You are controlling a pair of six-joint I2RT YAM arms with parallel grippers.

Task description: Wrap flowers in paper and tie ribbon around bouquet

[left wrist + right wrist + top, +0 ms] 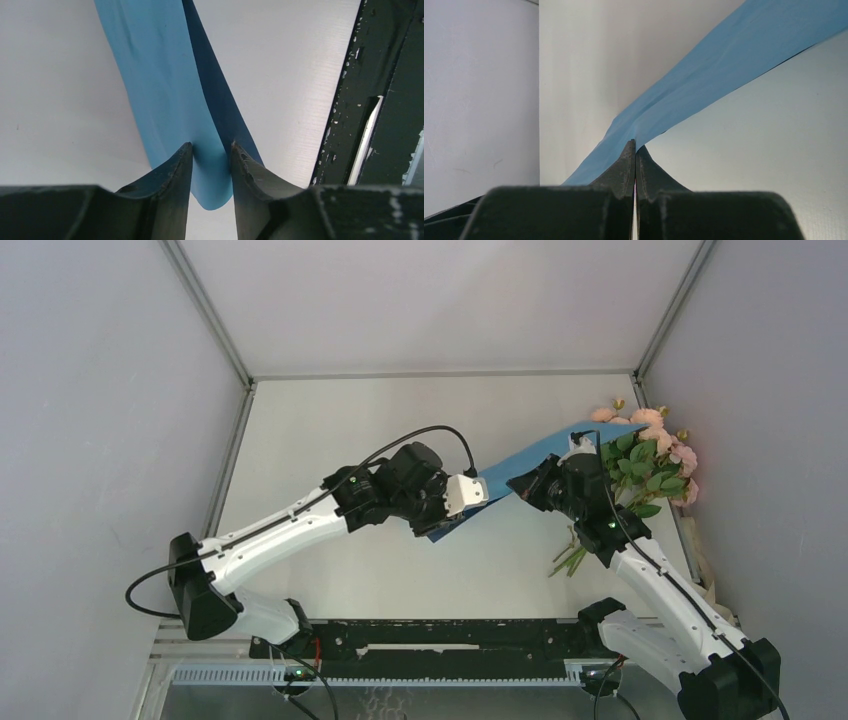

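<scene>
Paper (505, 472) pinched by closed right end effector (634, 143); left end effector (211, 146) astride fold, grip unclear; flowers (650, 455) only overhead.

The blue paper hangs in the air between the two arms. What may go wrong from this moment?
1. The left tool has its fingers apart around just a corner of the paper. The corner may slip out, and the paper would hang from the right tool alone.
2. The paper spans between both tools, so a pull apart may tear or crease it.
3. The right arm is over the flowers, so a low move may push them.
</scene>
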